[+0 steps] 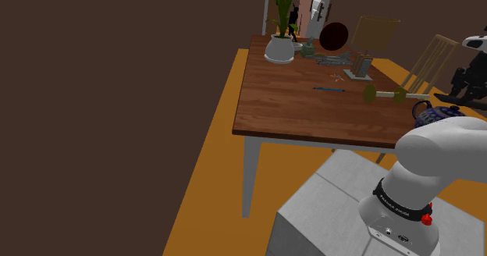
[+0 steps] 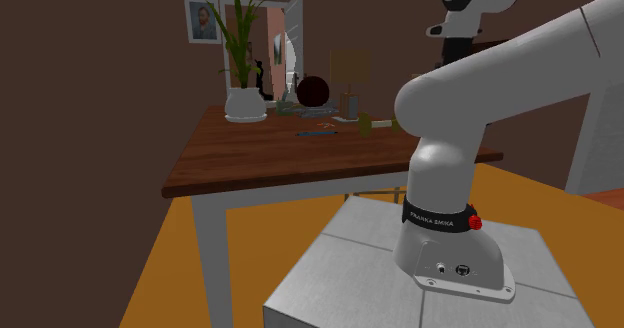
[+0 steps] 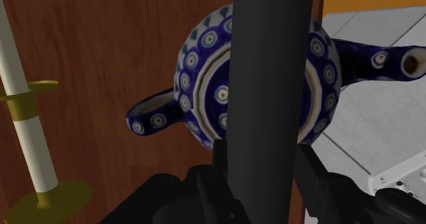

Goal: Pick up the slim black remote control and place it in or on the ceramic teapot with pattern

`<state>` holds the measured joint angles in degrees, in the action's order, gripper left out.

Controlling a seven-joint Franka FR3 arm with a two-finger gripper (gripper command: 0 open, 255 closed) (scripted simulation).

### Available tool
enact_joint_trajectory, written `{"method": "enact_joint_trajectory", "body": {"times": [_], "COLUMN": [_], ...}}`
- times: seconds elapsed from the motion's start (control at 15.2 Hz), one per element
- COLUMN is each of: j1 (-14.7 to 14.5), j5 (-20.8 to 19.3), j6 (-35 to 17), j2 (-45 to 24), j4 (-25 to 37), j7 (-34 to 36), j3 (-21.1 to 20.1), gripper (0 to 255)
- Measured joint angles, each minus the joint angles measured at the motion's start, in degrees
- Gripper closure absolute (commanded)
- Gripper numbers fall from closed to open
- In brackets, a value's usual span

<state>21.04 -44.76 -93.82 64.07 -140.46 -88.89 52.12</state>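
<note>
The gripper (image 3: pixel 264 162) clasps the black remote (image 3: pixel 273 65) over the blue patterned teapot (image 3: pixel 205 86); the arm's base band (image 2: pixel 440 219) reads FRANKA EMIKA.

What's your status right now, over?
Tool shut on slim black remote. Remote over blue patterned teapot, not yet released. Nothing seen between them.

Blue patterned teapot (image 1: pixel 426 114) on wooden table (image 1: pixel 296 106); white arm (image 1: pixel 441 149) in front

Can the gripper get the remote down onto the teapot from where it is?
Probably yes: the gripper holds the black remote right over the blue patterned teapot, nothing between them; the white rod lies aside.
</note>
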Motion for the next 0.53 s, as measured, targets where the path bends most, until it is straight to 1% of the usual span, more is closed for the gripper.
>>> {"method": "enact_joint_trajectory", "body": {"times": [0.2, 0.53], "j1": [0.2, 0.2], "j5": [-1.0, -1.2], "j6": [-1.3, -1.5], "j2": [0.2, 0.2], "j4": [-1.3, -1.4], "j7": [0.1, 0.2], "j3": [1.2, 1.3], "gripper": [255, 255]}}
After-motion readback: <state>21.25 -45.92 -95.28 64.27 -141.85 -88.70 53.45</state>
